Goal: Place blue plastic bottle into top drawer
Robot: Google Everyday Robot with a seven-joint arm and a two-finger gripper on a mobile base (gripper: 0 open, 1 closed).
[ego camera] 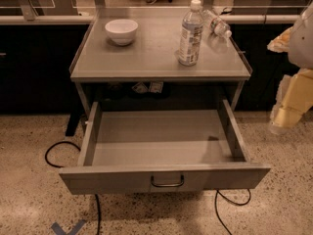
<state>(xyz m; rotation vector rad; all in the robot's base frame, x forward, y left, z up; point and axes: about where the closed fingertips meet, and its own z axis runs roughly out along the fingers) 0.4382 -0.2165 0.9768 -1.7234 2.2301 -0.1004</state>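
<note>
Camera view, blue plastic bottle [190, 35] upright, top drawer [112, 177] open, hand [283, 117] right

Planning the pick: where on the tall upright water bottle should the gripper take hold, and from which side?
Likely best: grip the blue plastic bottle around its labelled middle, from the front-right; it stands upright, and a smaller bottle lies just behind. The gripper hangs right of the table.
</note>
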